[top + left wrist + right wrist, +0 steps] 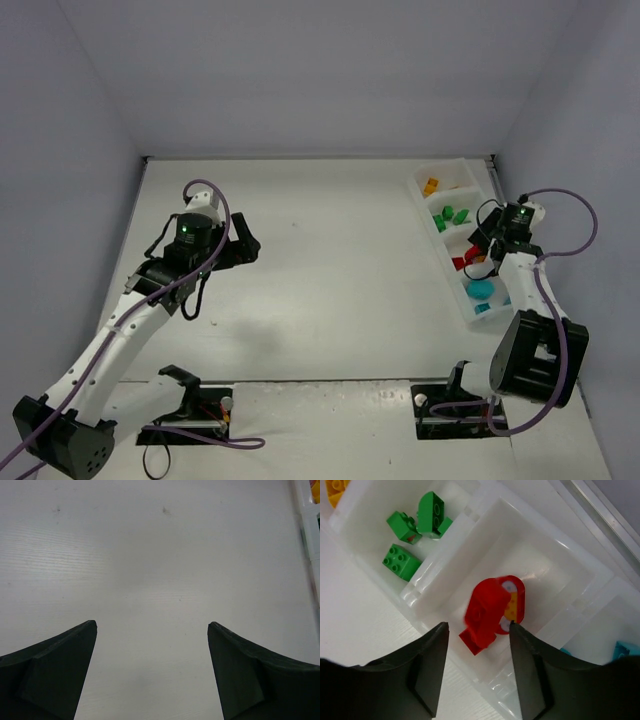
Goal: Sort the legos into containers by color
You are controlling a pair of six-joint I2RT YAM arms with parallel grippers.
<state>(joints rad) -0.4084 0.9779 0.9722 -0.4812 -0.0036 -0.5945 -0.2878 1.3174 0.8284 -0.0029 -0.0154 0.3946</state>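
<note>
The right hand (479,626) is partly spread above the tray (555,555), with a blurred red brick (487,612) beneath it over a compartment. The left hand (152,630) is spread wide and empty. The brick could bounce off the thin wall onto the worktop (150,555).

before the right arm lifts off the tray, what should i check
1. Right tool free of the red lego: jaws apart, with a gap on one side of the lego: ok.
2. Red lego at rest: it is blurred: cannot tell.
3. Red lego inside a compartment of the tray: ok.
4. Only red in that compartment: an orange-yellow patch shows against the red: cannot tell.
5. Green legos kept in the neighbouring compartment: ok.
6. Left tool open and empty above the table: ok.
</note>
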